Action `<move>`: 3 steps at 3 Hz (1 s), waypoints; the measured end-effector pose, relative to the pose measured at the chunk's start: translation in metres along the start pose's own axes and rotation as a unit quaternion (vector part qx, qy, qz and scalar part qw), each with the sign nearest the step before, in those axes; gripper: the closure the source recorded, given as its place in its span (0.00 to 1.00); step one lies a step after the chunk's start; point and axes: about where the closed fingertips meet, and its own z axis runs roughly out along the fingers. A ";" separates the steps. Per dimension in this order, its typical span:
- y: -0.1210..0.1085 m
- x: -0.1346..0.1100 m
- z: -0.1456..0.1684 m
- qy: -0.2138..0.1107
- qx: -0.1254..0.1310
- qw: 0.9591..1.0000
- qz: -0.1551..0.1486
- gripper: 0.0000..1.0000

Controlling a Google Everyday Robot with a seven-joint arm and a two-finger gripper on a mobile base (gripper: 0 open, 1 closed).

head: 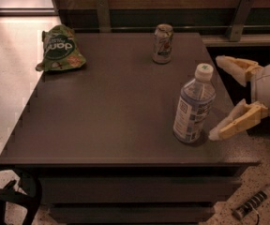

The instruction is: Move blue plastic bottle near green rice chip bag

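Observation:
The blue plastic bottle (194, 105) stands upright near the table's right front edge, clear with a white cap and a pale blue-and-white label. The green rice chip bag (59, 48) lies at the table's far left corner, well apart from the bottle. My gripper (216, 97) is at the right of the bottle, its two pale yellow fingers spread wide open and empty. One fingertip (221, 61) is behind the bottle and the other (214, 135) is close to its base at the front right.
A short silver drink can (163, 43) stands at the back of the dark table (107, 111). A wooden wall with metal brackets runs behind. A small striped object (250, 205) lies on the speckled floor at the lower right. A dark chair frame shows at the lower left.

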 end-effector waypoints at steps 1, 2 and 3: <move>-0.003 0.015 0.009 -0.055 -0.009 0.998 0.026 0.00; -0.002 0.023 0.012 -0.096 -0.016 0.994 0.053 0.00; 0.002 0.014 0.018 -0.138 -0.034 0.988 0.051 0.00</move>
